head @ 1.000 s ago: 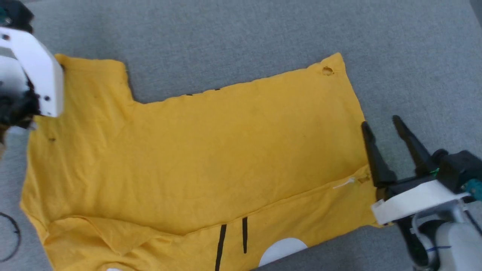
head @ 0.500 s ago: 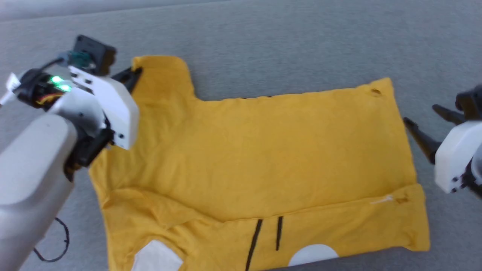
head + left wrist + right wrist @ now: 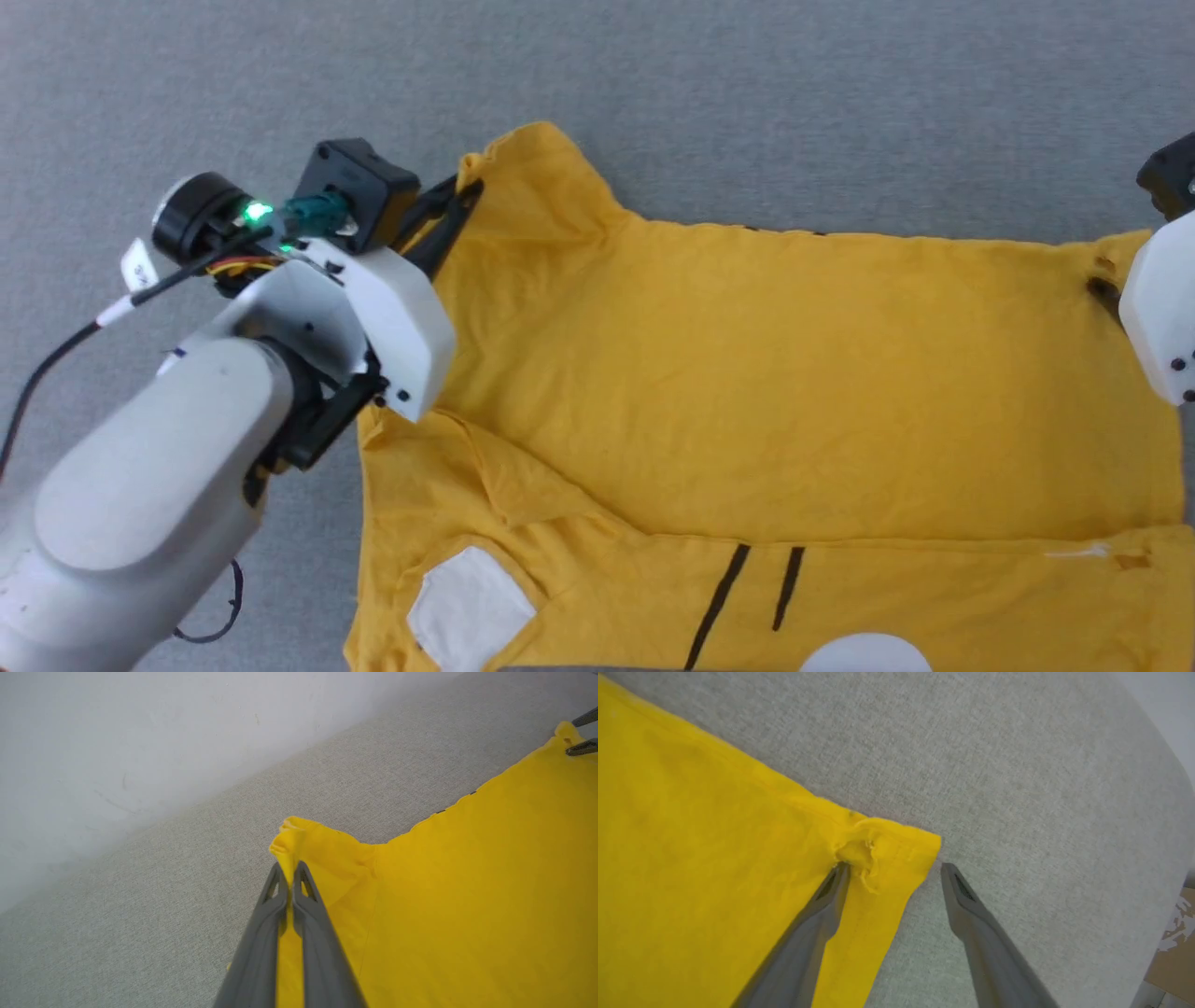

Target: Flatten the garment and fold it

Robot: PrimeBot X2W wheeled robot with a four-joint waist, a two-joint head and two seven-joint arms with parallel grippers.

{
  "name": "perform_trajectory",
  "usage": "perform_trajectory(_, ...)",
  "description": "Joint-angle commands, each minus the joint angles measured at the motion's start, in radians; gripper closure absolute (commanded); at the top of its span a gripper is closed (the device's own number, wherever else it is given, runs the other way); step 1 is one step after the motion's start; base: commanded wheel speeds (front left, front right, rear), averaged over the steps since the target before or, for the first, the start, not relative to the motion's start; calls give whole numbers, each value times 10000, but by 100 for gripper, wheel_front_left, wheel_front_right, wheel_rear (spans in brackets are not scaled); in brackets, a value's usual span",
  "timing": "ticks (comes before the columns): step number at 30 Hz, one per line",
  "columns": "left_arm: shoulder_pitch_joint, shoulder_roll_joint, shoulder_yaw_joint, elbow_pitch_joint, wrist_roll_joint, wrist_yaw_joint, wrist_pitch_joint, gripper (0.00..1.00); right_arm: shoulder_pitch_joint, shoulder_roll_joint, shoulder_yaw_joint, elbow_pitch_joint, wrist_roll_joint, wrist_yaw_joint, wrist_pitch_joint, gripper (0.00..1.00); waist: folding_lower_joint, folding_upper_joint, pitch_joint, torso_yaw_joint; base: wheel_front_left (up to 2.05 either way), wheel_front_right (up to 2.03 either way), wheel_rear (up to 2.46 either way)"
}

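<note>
Broadly spread on one grey fabric surface: one yellow T-shirt, near edge folded over. Left gripper pinched tight on a sleeve edge; right gripper splayed wide astride the hem corner. Two black stripes, two white patches, one small hole.

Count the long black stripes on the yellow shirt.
2, side by side on the near flap of the garment: longer stripe left, shorter stripe right. Folds may hide others.
</note>
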Motion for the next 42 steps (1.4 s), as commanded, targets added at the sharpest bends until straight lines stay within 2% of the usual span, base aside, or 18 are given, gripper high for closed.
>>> perform_trajectory(1,95,-100,-57,-76,89,80,-66,100,-93,-13,181,272,6,-15,38,0,0,0,300,343,0,0,0)
perform_trajectory(5,124,-281,-153,-106,113,107,-167,100,-144,-62,1043,954,257,-15,60,0,0,0,353,476,0,0,0)
perform_trajectory(6,134,-305,-166,-77,110,101,-201,100,-140,-87,1259,1049,364,-15,59,54,0,0,356,493,0,0,0)
perform_trajectory(7,149,-323,-173,-33,97,93,-236,100,-152,-115,1450,1116,470,-15,13,100,0,0,354,503,0,0,0)
perform_trajectory(12,323,-374,-109,298,-30,133,-509,100,-377,-125,1738,1550,824,-15,-895,100,0,0,103,430,0,0,0)
perform_trajectory(17,828,-194,130,552,-343,286,-884,100,-493,145,1392,1849,1020,-15,-2284,100,0,0,-563,208,0,0,0)
perform_trajectory(22,1701,287,337,321,-723,546,-1050,100,19,333,788,1830,1189,-15,-3322,100,0,0,-1477,47,0,0,0)
perform_trajectory(29,3299,1133,504,-761,-1290,1070,-1104,100,1913,549,-595,1054,1000,-15,-4325,100,0,0,-2668,8,0,0,0)
perform_trajectory(33,4331,1665,391,-1429,-1507,1385,-1016,100,3313,889,-1618,276,857,-15,-4460,100,0,0,-3046,-10,0,0,0)
perform_trajectory(37,5230,2076,204,-1990,-1662,1669,-927,100,4722,1231,-2334,-666,615,-15,-4145,100,0,0,-3176,-17,0,0,0)
perform_trajectory(42,6038,2340,-238,-2249,-1739,1750,-721,100,6148,1493,-3157,-1405,464,-15,-3519,100,0,0,-3142,-32,0,0,0)
